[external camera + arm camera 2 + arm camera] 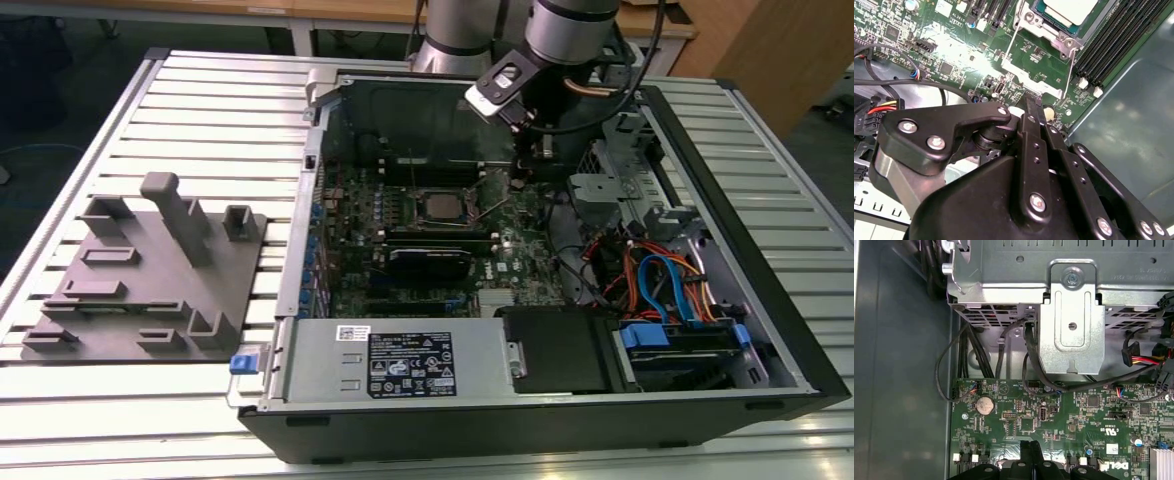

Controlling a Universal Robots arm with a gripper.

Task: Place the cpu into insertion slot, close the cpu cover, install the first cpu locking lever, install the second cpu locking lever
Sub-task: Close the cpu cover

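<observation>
My gripper (1032, 101), fingers pinched together, sits near the seated cpu (1069, 9); the nearer locking lever (1072, 70) runs lengthwise from the cpu toward it.

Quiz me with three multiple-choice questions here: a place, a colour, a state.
1. The grey tray lies: A inside the case; B on the table beside the case; C on the floor.
2. The motherboard is: A red; B blue; C green.
3. The cpu sits: A on the table; B in the insertion slot; C on the tray.
B, it rests at the exterior view's left of the case; C, green in both wrist views; B, its silver face shows in the socket.
</observation>
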